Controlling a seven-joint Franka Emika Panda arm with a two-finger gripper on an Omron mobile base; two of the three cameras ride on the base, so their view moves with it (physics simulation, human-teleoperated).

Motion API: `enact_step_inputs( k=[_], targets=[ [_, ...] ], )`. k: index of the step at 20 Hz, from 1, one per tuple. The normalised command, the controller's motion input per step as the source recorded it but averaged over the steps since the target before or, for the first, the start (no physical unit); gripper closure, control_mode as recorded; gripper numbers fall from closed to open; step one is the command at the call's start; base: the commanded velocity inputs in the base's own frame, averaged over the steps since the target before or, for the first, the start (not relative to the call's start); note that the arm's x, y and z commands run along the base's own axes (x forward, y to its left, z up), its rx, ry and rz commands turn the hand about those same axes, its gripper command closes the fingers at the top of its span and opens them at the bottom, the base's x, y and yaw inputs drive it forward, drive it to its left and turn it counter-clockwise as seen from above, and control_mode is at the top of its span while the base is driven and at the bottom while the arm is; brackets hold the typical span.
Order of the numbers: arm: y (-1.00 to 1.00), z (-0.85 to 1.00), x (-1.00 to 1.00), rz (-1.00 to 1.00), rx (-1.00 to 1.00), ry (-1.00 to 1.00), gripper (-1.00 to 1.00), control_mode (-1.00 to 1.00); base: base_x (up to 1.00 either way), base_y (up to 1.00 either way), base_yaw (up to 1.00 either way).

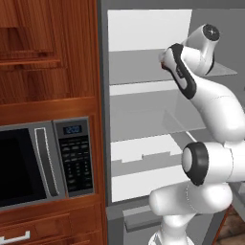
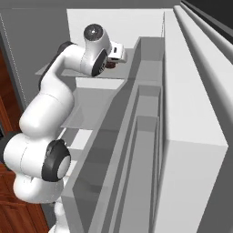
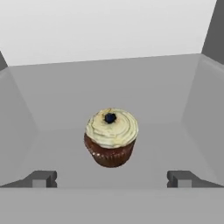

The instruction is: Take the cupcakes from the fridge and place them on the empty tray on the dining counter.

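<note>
A cupcake, dark brown with a swirled cream top and a small dark berry, stands upright on a grey glass shelf inside the open fridge. My gripper is open just in front of it. Its fingertips stand wide to either side, apart from the cupcake, and nothing is held between them. In the base views my arm reaches up to the fridge's upper shelf, and a brown bit of the cupcake peeks out beside the hand. The tray and the dining counter are out of view.
The fridge's open door with its grey bins stands close on the right. Lower glass shelves lie beneath the arm. A microwave set in reddish wooden cabinets stands left of the fridge.
</note>
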Motion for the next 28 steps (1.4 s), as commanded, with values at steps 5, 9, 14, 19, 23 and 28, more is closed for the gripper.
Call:
enact_step_inputs(
  k=[5, 9, 14, 19, 23, 28],
  targets=[
    [0.0, -0.11, 0.44, 0.0, 0.0, 0.0, -1.0, -1.0, 0.0, 0.0, 0.0],
    [0.0, 0.0, 0.45, 0.0, 0.0, 0.0, -1.0, -1.0, 0.0, 0.0, 0.0],
    [0.0, -0.02, 0.32, 0.0, 0.0, 0.04, -1.0, -1.0, 0.0, 0.0, 0.0],
    [0.0, -0.11, 0.05, 0.0, 0.0, 0.09, -1.0, -1.0, 0.0, 0.0, 0.0],
    [0.0, -0.13, 0.0, 0.0, 0.0, 0.11, 1.0, -1.0, 0.0, 0.0, 0.0],
    [0.0, -0.01, 0.07, 0.0, 0.0, 0.01, 1.0, -1.0, 0.0, 0.0, 0.0]
  ],
)
